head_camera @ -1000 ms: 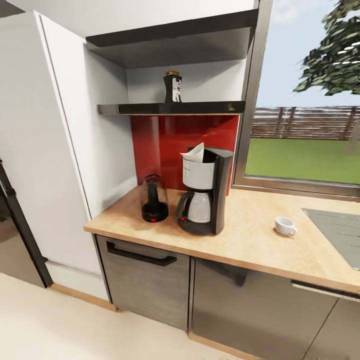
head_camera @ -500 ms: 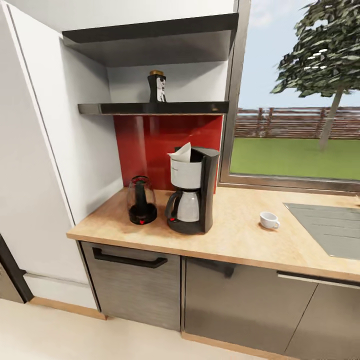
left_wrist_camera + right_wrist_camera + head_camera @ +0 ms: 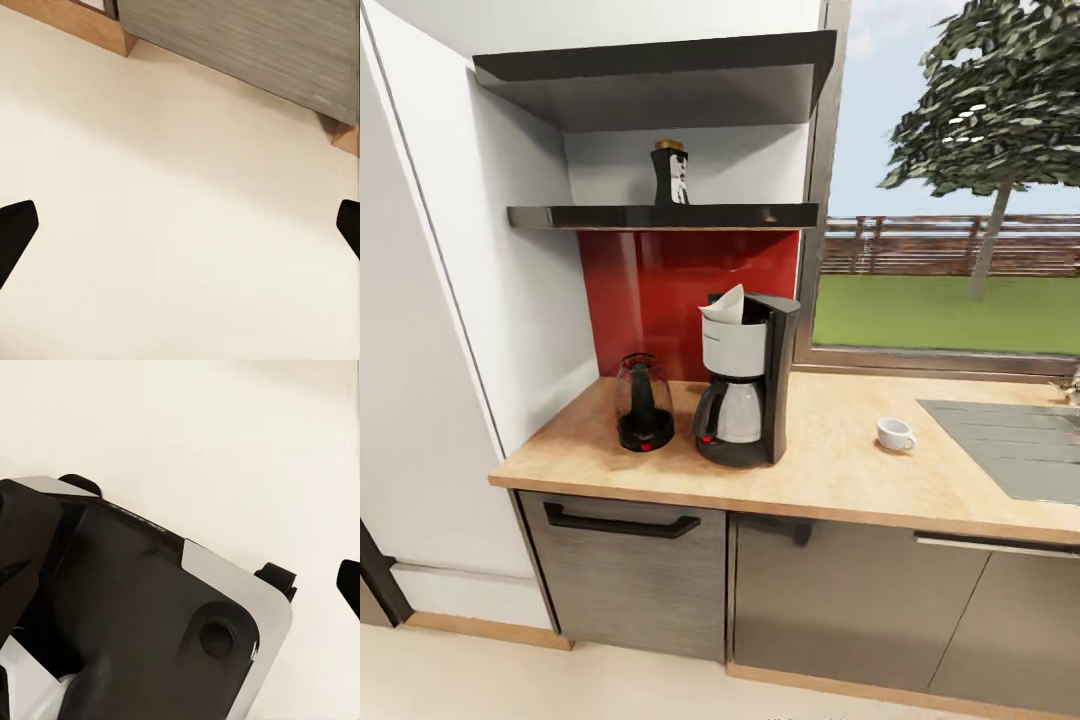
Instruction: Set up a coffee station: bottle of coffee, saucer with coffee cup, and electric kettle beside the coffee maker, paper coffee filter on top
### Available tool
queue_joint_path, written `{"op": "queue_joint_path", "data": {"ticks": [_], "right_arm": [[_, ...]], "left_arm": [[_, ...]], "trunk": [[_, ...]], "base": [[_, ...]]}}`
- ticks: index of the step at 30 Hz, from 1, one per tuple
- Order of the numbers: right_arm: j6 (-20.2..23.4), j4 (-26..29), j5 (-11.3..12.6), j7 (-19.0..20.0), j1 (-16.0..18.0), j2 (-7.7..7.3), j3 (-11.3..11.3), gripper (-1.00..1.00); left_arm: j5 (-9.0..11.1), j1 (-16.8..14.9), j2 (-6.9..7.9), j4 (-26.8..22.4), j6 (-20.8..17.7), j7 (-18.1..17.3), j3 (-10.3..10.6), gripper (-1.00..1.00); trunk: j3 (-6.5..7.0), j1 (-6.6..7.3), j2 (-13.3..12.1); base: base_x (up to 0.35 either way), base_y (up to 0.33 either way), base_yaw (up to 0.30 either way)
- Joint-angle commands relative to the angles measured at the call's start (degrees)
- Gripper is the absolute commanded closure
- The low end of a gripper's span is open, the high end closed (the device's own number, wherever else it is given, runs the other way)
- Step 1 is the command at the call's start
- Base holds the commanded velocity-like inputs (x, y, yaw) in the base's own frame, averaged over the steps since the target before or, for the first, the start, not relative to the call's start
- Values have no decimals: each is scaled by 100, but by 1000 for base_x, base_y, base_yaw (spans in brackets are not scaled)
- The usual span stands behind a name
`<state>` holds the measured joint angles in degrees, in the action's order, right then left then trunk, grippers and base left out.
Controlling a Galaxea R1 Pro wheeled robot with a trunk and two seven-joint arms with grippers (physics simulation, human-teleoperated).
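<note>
Coffee corner of the countertop (image 3: 840, 470), seen from the head camera.
The coffee maker (image 3: 745, 385) stood upright on it with the filter (image 3: 726, 307) on top; the kettle (image 3: 642, 404) stood just left of the maker, the cup (image 3: 895, 434) well to its right, the bottle (image 3: 670, 174) on the shelf (image 3: 660, 216) above; left gripper (image 3: 180, 229) was spread over bare floor (image 3: 172, 225); the right gripper's state could not be told.
</note>
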<state>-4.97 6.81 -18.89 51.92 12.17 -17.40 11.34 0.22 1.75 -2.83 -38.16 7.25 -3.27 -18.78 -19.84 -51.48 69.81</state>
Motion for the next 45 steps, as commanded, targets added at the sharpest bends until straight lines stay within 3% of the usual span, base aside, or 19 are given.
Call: {"op": "queue_joint_path", "data": {"ticks": [1,24,35,45], "right_arm": [[-48,-5,-62,11,5,0,35,-100],[-50,-13,-62,3,5,-9,36,-100],[-47,-12,-66,12,5,0,35,-100],[-48,-10,-70,11,5,0,35,-100]], "left_arm": [[3,1,-7,-6,5,-34,-29,-100],[0,1,-7,2,5,-35,-29,-100],[-1,1,-7,2,3,-33,-27,-100],[-4,1,-7,4,-5,-33,-20,-100]], "trunk": [[-5,0,4],[-5,0,4],[-5,0,4],[174,219,-397]], "base": [[0,11,-254],[5,236,-36],[12,39,0],[0,0,0]]}}
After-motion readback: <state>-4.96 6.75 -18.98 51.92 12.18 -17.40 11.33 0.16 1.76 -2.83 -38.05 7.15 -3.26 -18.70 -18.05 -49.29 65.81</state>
